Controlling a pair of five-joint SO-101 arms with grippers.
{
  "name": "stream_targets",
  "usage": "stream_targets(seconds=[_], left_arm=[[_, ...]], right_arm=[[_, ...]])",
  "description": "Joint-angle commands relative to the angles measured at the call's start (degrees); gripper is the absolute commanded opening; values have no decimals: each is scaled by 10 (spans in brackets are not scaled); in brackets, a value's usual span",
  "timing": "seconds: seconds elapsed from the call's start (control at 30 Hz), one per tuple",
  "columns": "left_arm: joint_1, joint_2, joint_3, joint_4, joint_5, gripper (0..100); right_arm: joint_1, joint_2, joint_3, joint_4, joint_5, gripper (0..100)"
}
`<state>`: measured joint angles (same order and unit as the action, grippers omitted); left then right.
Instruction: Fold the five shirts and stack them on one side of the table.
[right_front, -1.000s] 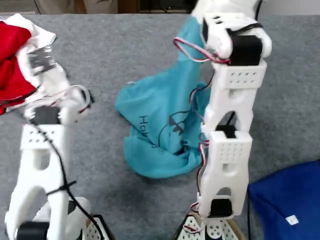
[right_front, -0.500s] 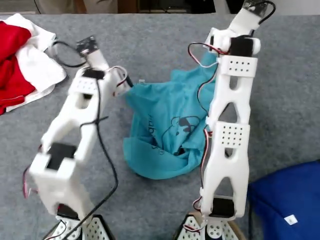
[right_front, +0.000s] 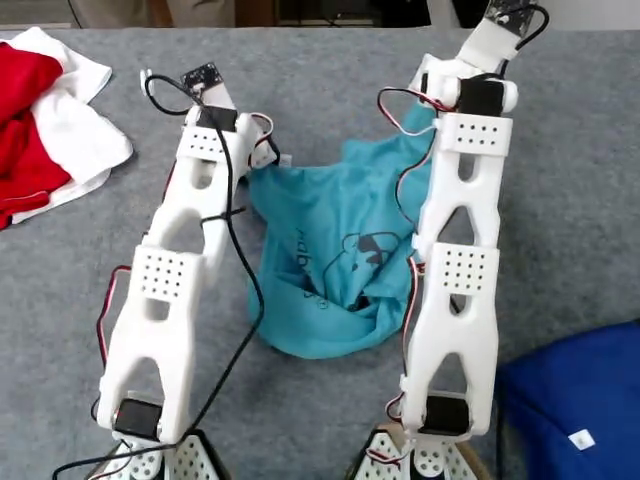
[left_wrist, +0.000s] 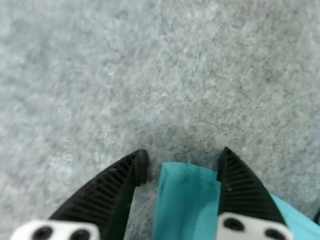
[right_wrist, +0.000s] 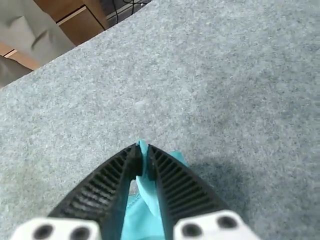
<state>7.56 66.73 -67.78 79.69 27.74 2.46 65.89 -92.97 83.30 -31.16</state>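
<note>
Teal shirt (right_front: 330, 260): we see it soft, crumpled on the fuzzy grey table (right_front: 560, 150).
Left gripper (left_wrist: 183, 152): spread astride its hem (cloth between the fingers).
Right gripper (right_wrist: 142, 148): pinching its corner.

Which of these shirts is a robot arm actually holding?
The teal shirt in the middle: the right gripper is pinched shut on its edge. The red shirt, white shirt and blue shirt lie apart, untouched.

Table (right_front: 300, 80): grey, felt-like surface.
Teal shirt (right_front: 330, 250): crumpled at the centre, between two white arms.
Left arm (right_front: 165, 290): stretched forward, wrist at the shirt's far left corner.
Right arm (right_front: 462, 260): stretched forward, overlapping the shirt's right edge.
Red shirt (right_front: 25, 130), white shirt (right_front: 85, 135): heaped together, far left.
Blue shirt (right_front: 575, 390): near right corner.
</note>
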Motion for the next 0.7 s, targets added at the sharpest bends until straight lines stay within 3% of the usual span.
stream_targets(seconds=[0.0,0.17,0.27,0.67], left_arm=[[-6,52,-152,42,0,160],[-5,109,-274,89,0,65],[-3,115,-278,102,0,19],[-1,87,-277,172,1,42]], right_arm=[[9,-4,-25,-12,4,5],[10,-4,-25,-19,2,5],[13,-4,-24,-19,2,5],[13,-4,-24,-19,2,5]])
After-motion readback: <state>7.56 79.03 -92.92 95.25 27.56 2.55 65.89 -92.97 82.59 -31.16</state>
